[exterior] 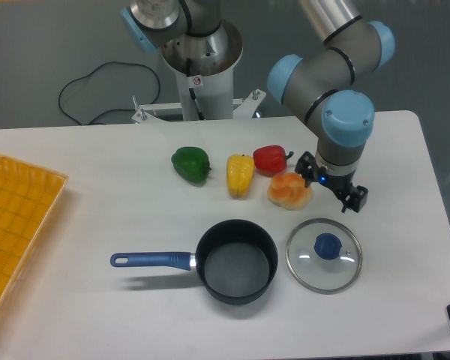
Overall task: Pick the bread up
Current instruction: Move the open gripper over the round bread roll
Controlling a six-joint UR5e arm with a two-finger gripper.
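Bread (289, 190) sits between red pepper (270, 158) and lid (324, 255).

Green pepper (190, 164): left end of the row.
Yellow pepper (240, 175): between the other two.
Red pepper (271, 158): right of the yellow.
Pot (235, 261): dark, open, blue handle pointing left.
Glass lid (324, 254): flat beside the pot, blue knob.
Yellow tray (19, 217): left edge of the white desk (97, 195).
Black cable (105, 82): looped behind.

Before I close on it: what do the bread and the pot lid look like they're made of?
The bread looks like matte molded plastic or foam, likely a toy: lumpy orange-golden surface, pale patches, no shine. The lid appears to be clear glass with a metal rim and a blue, probably plastic, knob; the table shows through it.
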